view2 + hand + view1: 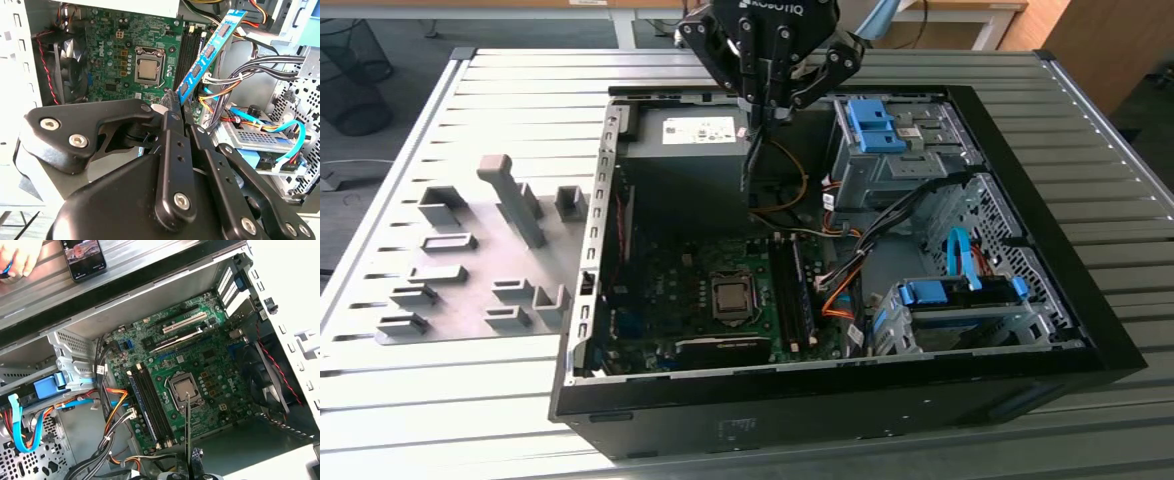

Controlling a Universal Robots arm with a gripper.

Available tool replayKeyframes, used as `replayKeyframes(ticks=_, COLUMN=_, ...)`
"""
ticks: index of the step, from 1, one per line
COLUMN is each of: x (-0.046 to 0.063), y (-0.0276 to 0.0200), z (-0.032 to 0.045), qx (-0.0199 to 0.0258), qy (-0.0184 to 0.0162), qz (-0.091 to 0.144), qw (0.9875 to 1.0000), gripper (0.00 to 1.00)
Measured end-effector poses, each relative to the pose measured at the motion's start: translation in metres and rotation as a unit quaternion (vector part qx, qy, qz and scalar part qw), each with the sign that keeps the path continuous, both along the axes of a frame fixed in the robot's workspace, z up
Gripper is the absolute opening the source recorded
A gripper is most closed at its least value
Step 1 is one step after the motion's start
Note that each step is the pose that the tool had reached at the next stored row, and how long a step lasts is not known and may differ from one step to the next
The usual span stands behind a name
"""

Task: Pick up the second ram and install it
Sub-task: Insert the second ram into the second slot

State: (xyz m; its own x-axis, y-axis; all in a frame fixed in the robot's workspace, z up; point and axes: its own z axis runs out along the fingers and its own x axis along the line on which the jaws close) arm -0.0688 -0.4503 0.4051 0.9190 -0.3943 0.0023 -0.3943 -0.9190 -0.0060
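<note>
Carrying step: the gripper holds the second ram over the open computer case.

Nearest in the second wrist view, the black fingers are pressed onto one end of the ram, which juts away from them as a blue strip with black chips; in the exterior view it hangs as a thin edge below the gripper, clear of the board. Beyond it lies the motherboard, its memory slots beside the processor socket (one slot already seems filled, though I cannot be sure). Farther off, a person's hand rests by a phone. By my judgement, seating calls for the strip's edge lined up along an empty slot, then straight, even pressure.
</note>
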Motion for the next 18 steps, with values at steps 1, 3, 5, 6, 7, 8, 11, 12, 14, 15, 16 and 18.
replayKeyframes(ticks=1, x=0.0000, y=0.0000, z=0.0000, qx=0.0000, qy=0.0000, qz=0.000, qw=1.0000, gripper=0.14)
replayKeyframes(ticks=3, x=0.0000, y=0.0000, z=0.0000, qx=0.0000, qy=0.0000, qz=0.000, qw=1.0000, gripper=0.14)
replayKeyframes(ticks=5, x=0.0000, y=0.0000, z=0.0000, qx=0.0000, qy=0.0000, qz=0.000, qw=1.0000, gripper=0.14)
replayKeyframes(ticks=6, x=0.0000, y=0.0000, z=0.0000, qx=0.0000, qy=0.0000, qz=0.000, qw=1.0000, gripper=0.14)
replayKeyframes(ticks=7, x=0.0000, y=0.0000, z=0.0000, qx=0.0000, qy=0.0000, qz=0.000, qw=1.0000, gripper=0.14)
replayKeyframes(ticks=8, x=0.0000, y=0.0000, z=0.0000, qx=0.0000, qy=0.0000, qz=0.000, qw=1.0000, gripper=0.14)
replayKeyframes(ticks=11, x=0.0000, y=0.0000, z=-0.0005, qx=0.0000, qy=0.0000, qz=0.017, qw=0.9998, gripper=0.14)
replayKeyframes(ticks=12, x=0.0000, y=0.0000, z=-0.0007, qx=0.0001, qy=0.0000, qz=0.027, qw=0.9996, gripper=0.14)
replayKeyframes(ticks=14, x=0.0000, y=-0.0002, z=-0.0022, qx=0.0001, qy=0.0000, qz=0.042, qw=0.9991, gripper=0.14)
replayKeyframes(ticks=15, x=0.0000, y=-0.0004, z=-0.0037, qx=0.0001, qy=0.0000, qz=0.045, qw=0.9990, gripper=0.14)
replayKeyframes(ticks=16, x=0.0000, y=-0.0007, z=-0.0055, qx=0.0000, qy=0.0000, qz=0.048, qw=0.9988, gripper=0.14)
replayKeyframes(ticks=18, x=0.0000, y=-0.0011, z=-0.0085, qx=0.0000, qy=0.0000, qz=0.053, qw=0.9986, gripper=0.14)
